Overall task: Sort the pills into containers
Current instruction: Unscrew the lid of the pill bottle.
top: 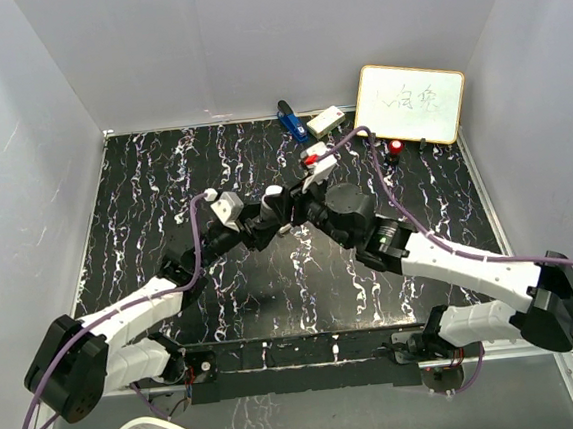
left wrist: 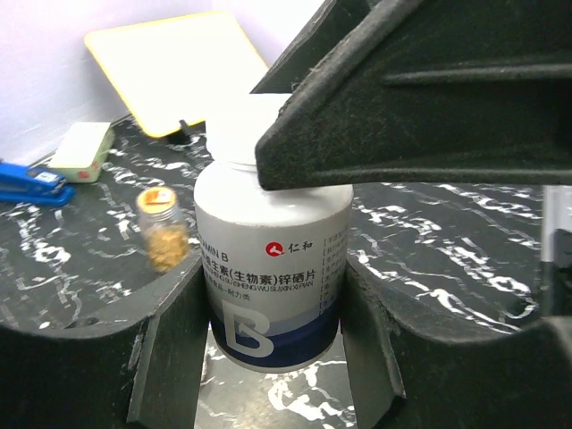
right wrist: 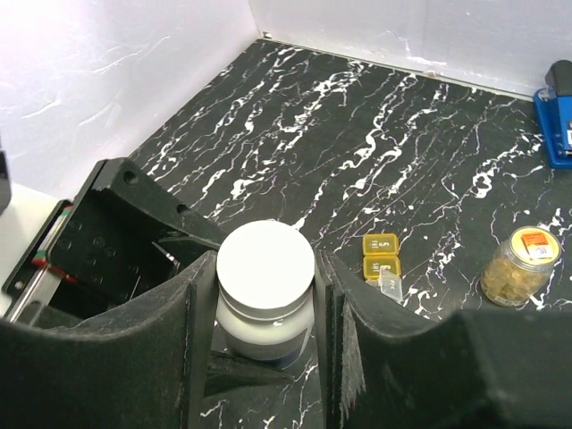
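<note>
The left gripper [left wrist: 273, 340] clamps the body of the vitamin B bottle [left wrist: 268, 241], upright at the middle of the table [right wrist: 357, 134], to steady it. The right gripper [right wrist: 265, 290] pinches its white cap [right wrist: 265, 264] from the side (likely to twist it off), fingers snug on both sides.

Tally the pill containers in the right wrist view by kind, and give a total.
Bottles: 2 (white-capped round bottle, golden-amber clear bottle)
Pill boxes: 1 (small oblong box with yellow-gold sections)
Total: 3
</note>
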{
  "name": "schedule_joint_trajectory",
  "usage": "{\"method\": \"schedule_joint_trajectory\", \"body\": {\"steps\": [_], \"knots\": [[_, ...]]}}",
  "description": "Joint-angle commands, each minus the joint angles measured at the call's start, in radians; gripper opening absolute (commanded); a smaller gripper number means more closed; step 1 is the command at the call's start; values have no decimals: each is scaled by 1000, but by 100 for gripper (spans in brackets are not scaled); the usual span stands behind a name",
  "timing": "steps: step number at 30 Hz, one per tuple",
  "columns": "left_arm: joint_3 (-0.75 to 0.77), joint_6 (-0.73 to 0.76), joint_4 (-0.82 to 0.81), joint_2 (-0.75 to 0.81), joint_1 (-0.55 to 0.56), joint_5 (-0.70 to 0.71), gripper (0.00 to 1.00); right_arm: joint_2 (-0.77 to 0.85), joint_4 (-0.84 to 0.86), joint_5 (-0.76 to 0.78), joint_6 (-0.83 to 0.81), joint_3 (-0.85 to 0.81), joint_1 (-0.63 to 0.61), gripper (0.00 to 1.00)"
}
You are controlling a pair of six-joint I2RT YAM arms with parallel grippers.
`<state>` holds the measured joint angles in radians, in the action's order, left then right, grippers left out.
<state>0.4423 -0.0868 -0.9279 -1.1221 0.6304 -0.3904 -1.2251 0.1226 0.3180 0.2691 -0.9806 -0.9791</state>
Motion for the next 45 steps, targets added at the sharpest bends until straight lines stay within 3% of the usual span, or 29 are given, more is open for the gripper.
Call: {"method": "schedule_joint_trajectory", "body": {"steps": [1,7,14,18,22,25,30,34,41,45], "knots": [[45,-105,-162,-6,5,-272,0,80,64,-180,-7,9,-2,17],[85,-278,-391,-75,-2,-582,0,165,50,-383,-9,22,36,16],[155,-660,-852,-208,-26,-780,0,195,85,-689,20,37,117,16],[178,-676,-860,-199,-21,-815,0,164,179,-876,73,67,154,16],[164,-664,-842,-160,-22,-813,0,156,217,-923,89,71,163,18],[149,-619,-780,-136,-23,-798,0,177,207,-892,78,70,163,19],[142,-476,-579,-91,-23,-762,0,219,145,-842,43,60,163,55],[157,-305,-334,-46,-23,-730,0,265,113,-781,17,65,162,70],[197,-47,89,11,-22,-560,0,306,37,-678,-36,40,162,72],[223,27,240,17,-22,-350,0,309,-7,-577,-61,29,159,71]]}}
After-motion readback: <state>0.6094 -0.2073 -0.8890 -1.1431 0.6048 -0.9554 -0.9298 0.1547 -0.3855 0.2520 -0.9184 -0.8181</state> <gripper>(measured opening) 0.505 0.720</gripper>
